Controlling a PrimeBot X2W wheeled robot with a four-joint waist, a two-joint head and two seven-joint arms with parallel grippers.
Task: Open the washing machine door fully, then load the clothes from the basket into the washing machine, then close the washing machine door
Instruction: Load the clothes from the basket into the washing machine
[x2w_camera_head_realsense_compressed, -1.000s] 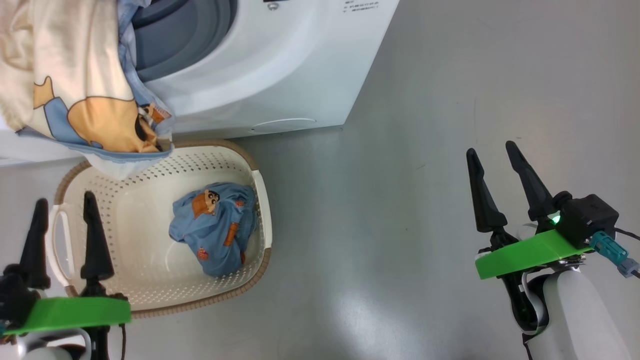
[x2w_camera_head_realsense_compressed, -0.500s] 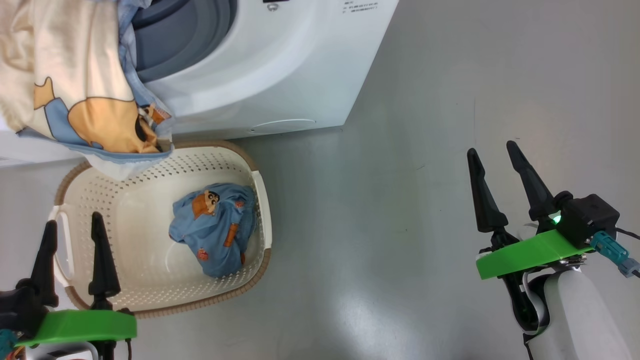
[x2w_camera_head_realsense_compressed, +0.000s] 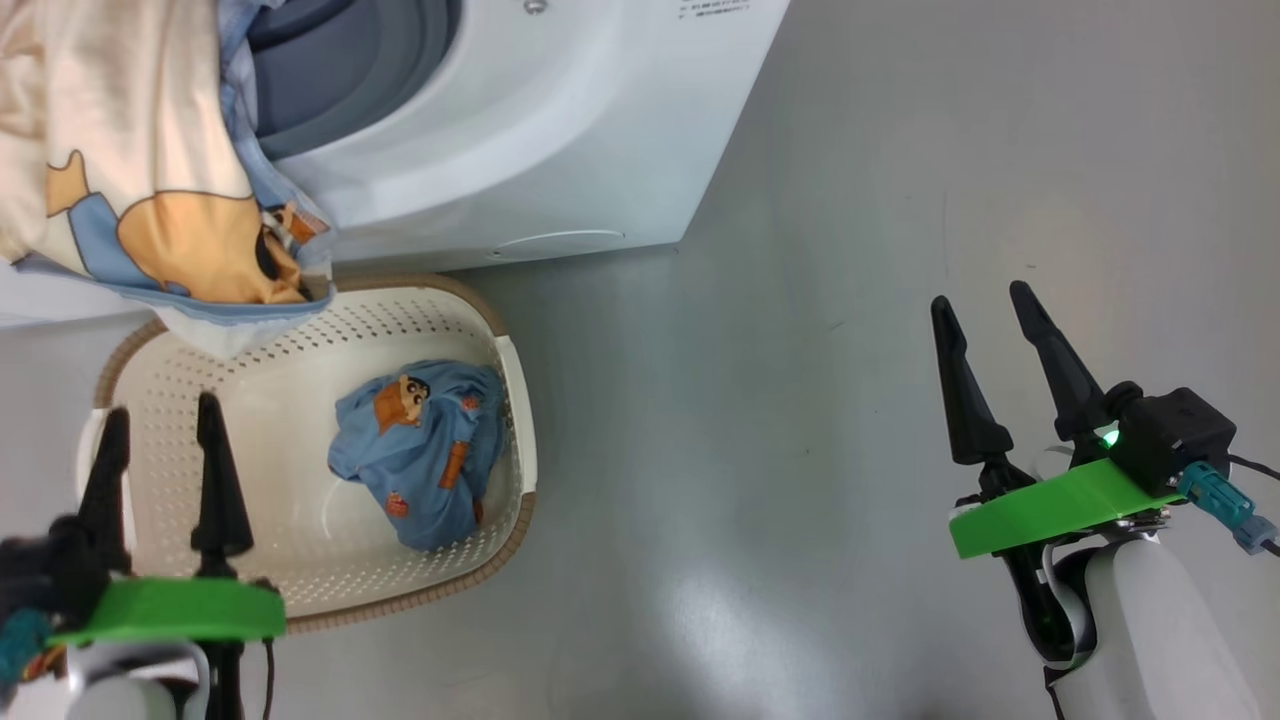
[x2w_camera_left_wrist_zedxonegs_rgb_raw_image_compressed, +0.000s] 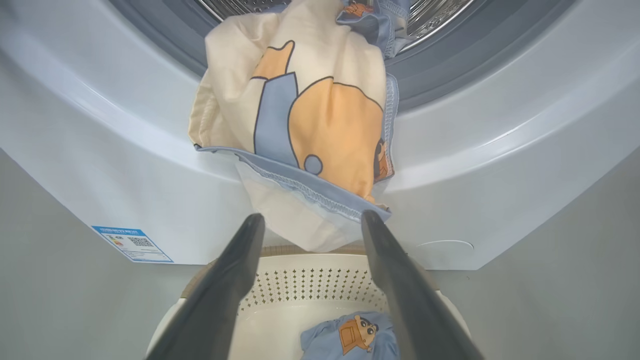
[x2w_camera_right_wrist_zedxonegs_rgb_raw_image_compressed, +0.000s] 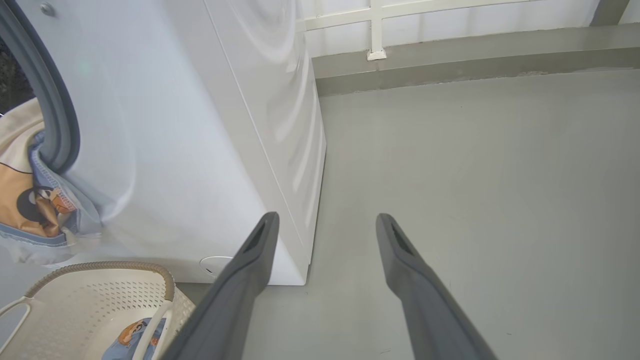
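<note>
- Currently, the left gripper (x2w_camera_head_realsense_compressed: 163, 405), two long dark fingers on a green mount, hovers over the left end of the cream-white perforated plastic basket (x2w_camera_head_realsense_compressed: 300, 330) with a brown woven-look rim. Its fingers stand wide apart and hold nothing.
- The right gripper (x2w_camera_head_realsense_compressed: 980, 293) hangs over the bare grey floor (x2w_camera_head_realsense_compressed: 800, 400), well apart from the basket. Its fingers are equally spread and empty.
- The basket sits on the floor just in front of the big white front-loading washing machine (x2w_camera_head_realsense_compressed: 520, 130).
- One light blue fabric bundle (x2w_camera_head_realsense_compressed: 420, 450), printed with orange-brown cartoon figures, lies inside the basket near its right wall.
- A cream and blue cartoon-print garment (x2w_camera_left_wrist_zedxonegs_rgb_raw_image_compressed: 300, 110) hangs out of the drum opening, over the blue-grey rubber gasket (x2w_camera_head_realsense_compressed: 340, 60) and down the machine's front.
- The garment's lower edge hangs at the basket's far rim; contact cannot be confirmed.
</note>
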